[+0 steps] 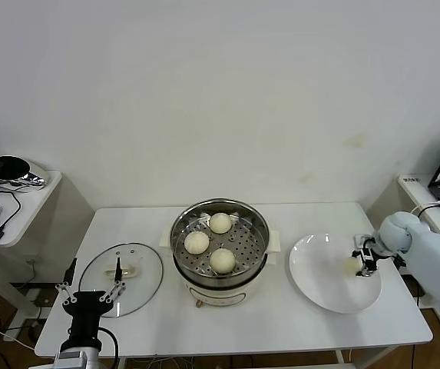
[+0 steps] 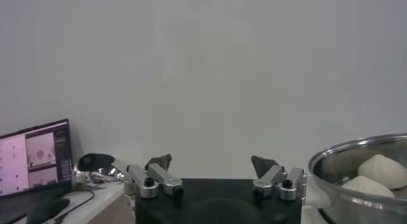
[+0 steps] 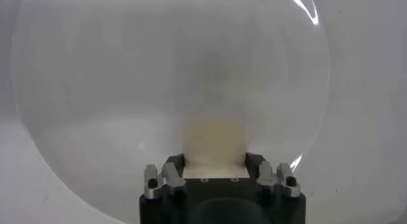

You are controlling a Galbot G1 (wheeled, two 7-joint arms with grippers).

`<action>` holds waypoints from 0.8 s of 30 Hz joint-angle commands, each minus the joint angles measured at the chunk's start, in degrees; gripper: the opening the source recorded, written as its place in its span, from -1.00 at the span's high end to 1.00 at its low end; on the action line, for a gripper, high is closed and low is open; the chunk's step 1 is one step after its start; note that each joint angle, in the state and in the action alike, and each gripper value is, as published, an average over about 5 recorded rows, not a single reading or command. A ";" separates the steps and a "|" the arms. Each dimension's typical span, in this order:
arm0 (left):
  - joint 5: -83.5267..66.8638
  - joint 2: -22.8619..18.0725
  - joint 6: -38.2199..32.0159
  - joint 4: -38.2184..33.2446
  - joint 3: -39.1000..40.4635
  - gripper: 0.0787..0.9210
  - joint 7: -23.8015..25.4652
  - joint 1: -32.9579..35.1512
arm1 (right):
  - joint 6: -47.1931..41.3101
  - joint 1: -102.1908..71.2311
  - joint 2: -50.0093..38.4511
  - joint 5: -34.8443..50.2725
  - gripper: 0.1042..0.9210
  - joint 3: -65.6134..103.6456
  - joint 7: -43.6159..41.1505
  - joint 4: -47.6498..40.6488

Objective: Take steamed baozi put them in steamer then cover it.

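Baozi (image 3: 214, 139) between right hand (image 3: 215, 160) fingers, over plate (image 1: 323, 296)

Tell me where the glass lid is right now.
In the head view the cover lies flat on the table's left part, beside the steamer, on the robot's left. The open left gripper hovers at its near edge.

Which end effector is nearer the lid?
Left. The left end effector hangs over the near edge of the lid, left of the steamer. The right end effector is across the table at the plate, around the last baozi.
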 commanded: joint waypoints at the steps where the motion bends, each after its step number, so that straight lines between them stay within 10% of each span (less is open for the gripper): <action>1: 0.05 -0.02 0.01 -0.04 0.17 -0.77 0.03 -0.06 | -2.37 7.48 -3.03 5.93 -0.18 -5.88 -1.41 5.42; 13: 0.07 0.43 0.17 -0.80 0.57 -0.77 0.06 -0.06 | -13.01 36.04 -9.05 25.73 -0.21 -28.95 -2.31 23.50; 24: 0.12 0.81 0.19 -0.74 0.72 -0.77 0.16 -0.44 | -25.16 55.85 2.98 45.79 -0.24 -45.52 6.22 31.65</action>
